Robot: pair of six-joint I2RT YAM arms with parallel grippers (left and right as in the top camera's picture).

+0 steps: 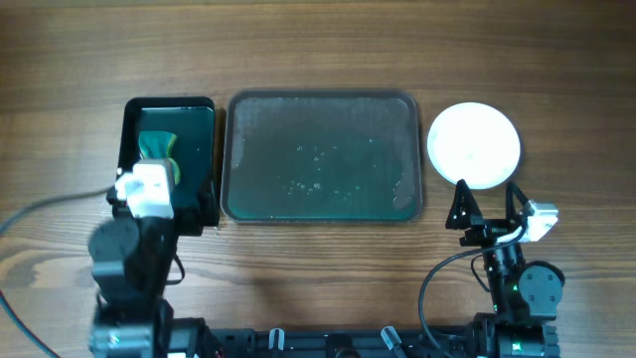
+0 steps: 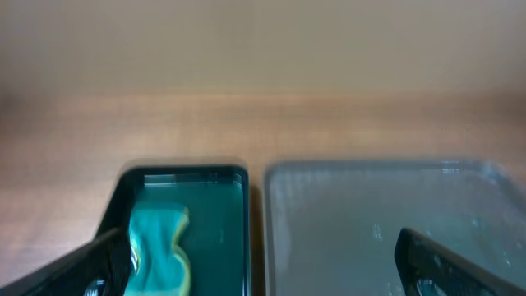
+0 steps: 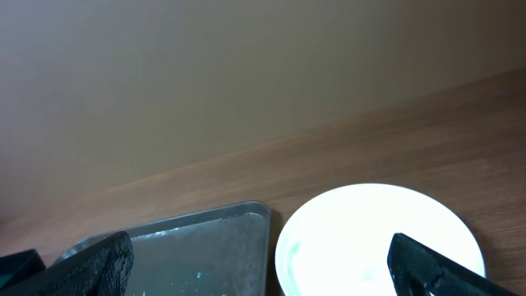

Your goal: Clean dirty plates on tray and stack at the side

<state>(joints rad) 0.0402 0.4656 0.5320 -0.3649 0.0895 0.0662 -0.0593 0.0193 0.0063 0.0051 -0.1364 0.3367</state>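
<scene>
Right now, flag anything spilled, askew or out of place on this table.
Pale droplets or specks are scattered across the floor of the large grey-green rectangular tray, mostly centre and right, like leftover wash residue. The round white plate beside it and the green sponge in its narrow black tray look fine.

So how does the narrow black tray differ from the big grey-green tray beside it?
Size: the narrow black tray is far smaller than the large grey-green rectangular tray. Contents: the black tray holds a green sponge; the grey-green tray holds no objects, only pale specks. Colour: black against grey-green. Both are rectangular with rounded corners and raised rims, side by side on the wooden table.
</scene>
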